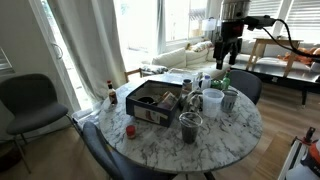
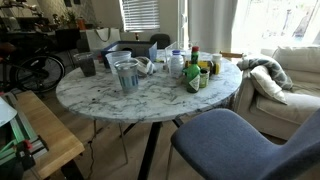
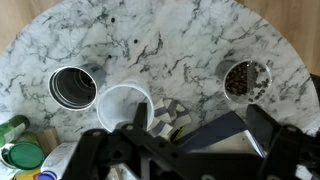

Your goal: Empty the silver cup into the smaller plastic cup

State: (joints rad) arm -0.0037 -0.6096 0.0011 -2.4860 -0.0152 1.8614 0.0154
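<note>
Silver cup [image 3: 58,80] and its ground: stands upright on a round marble table [image 1: 160,145], well below the gripper and off to one side of the spot straight beneath it.
Gripper [image 1: 228,57]: hangs high over the table's far part, fingers pointing down; the jaws look spread, with nothing held between them.
Whitish plastic cup [image 3: 112,100]: widest of the three, almost directly under the gripper and between the other two; its inside looks bare white.
Silver cup, handling: judged to be stiff thin metal, light, smooth and probably slippery, so it should not crush but may slide in the pads. The tapered wall suggests a side hold at mid-height or a little above, leaving the rim free to pour.
Silver cup, contents: the interior reads dark from above in the wrist view; what it holds cannot be told.
Smaller plastic cup [image 3: 225,80]: below the gripper on the opposite side of the whitish cup, well apart from the metal one; dark brown bits show inside. Judged light and easily tipped, so the pour should come from above without touching it.
</note>
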